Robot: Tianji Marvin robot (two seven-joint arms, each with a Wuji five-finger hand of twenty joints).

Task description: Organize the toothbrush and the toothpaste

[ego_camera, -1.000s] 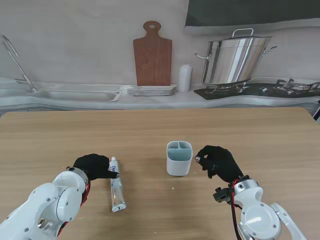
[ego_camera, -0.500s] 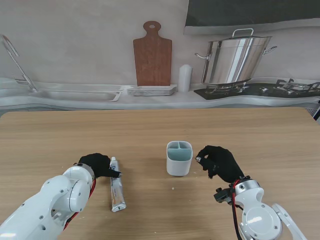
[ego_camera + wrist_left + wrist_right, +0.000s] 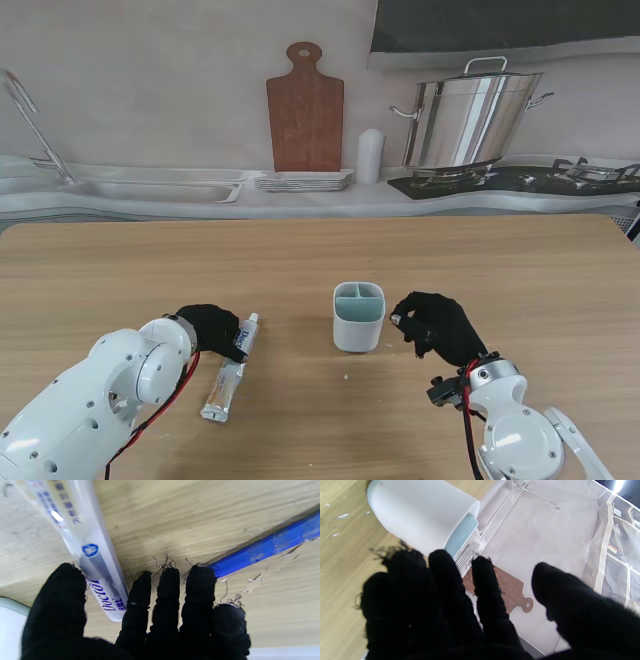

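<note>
Mostly smooth white toothpaste tube [image 3: 95,555] between fuzzy black fingers [image 3: 140,597].

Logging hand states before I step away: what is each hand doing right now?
Left hand: partly open at the toothpaste tube, thumb and fingers either side.
Right hand: holds nothing, fingers apart, beside the holder cup.

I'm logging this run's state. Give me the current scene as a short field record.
toothpaste tube: lying tilted on the table, cap end toward the holder
left hand: thumb and fingers partly open around the tube's cap end
holder: upright, compartments look empty
right hand: beside the holder, holding nothing
toothbrush: not visible from the stand view
</note>
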